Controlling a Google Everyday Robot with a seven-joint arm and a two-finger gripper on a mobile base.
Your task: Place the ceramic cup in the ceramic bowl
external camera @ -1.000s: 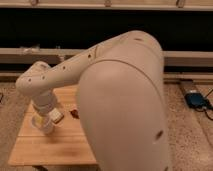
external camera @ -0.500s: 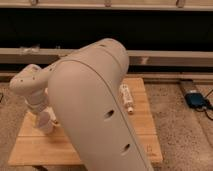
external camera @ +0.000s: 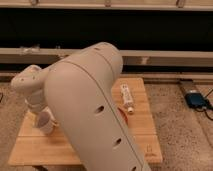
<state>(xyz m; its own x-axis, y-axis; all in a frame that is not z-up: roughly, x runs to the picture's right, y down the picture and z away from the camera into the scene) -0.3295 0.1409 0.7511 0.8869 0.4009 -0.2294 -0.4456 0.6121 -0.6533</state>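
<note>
the gripper [external camera: 40,112] is seen low at the left end of the wooden table [external camera: 142,135], directly over the ceramic cup [external camera: 45,124], which is stood on the table near its left edge. the fingers are held wide apart; it cannot be told whether the cup is flanked or touched by them.

of the ceramic bowl [external camera: 123,114] only an orange-red sliver is shown, at the edge of the robot arm [external camera: 95,115], well apart from the cup. most of the middle of the table is hidden by that arm.

if the fingers are closed off-centre, the smooth tapered cup could be tipped or pushed towards the left edge and lost over it. if the cup is carried low, the bowl's rim could be struck, or the white bottle [external camera: 126,97] lying just beside the bowl could be knocked.

open room is offered along the front of the table and above it; the left margin beside the cup is judged narrow.
</note>
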